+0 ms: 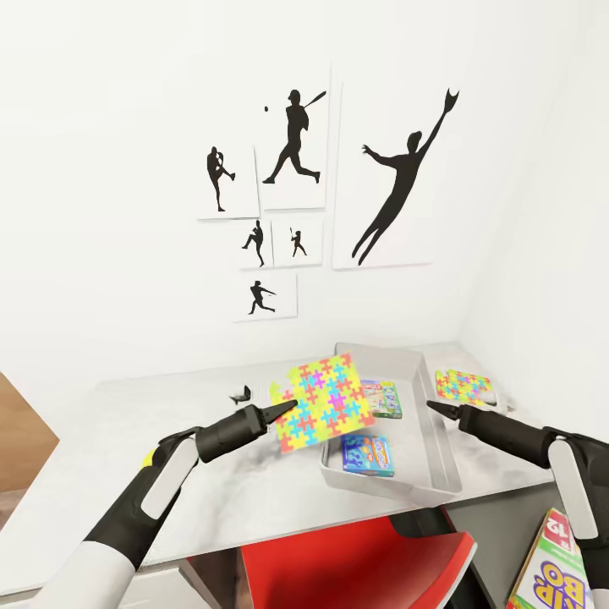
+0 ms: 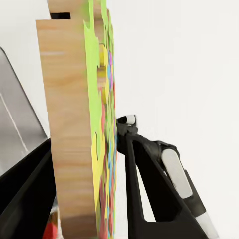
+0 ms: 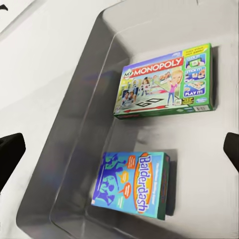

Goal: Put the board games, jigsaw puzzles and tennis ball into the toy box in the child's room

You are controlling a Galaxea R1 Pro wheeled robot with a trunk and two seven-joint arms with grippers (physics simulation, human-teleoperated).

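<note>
My left gripper (image 1: 285, 408) is shut on the edge of a jigsaw puzzle (image 1: 326, 403), holding it tilted in the air beside the toy box (image 1: 430, 440). The left wrist view shows its fingers (image 2: 144, 184) clamping the puzzle (image 2: 102, 129) edge-on. Inside the toy box (image 3: 69, 124) lie two board games, the Monopoly box (image 3: 164, 82) and a blue box (image 3: 134, 184). My right gripper (image 1: 440, 410) hovers open over the toy box's right rim, nothing between its fingers (image 3: 11, 154). A second jigsaw puzzle (image 1: 463, 385) lies on the table (image 1: 127, 491) right of the toy box.
A red chair (image 1: 347, 567) stands under the table's front edge. A Skip-Bo box (image 1: 554, 571) sits low at the right beside my right arm. White walls with black baseball silhouettes (image 1: 292, 139) close off the back and right.
</note>
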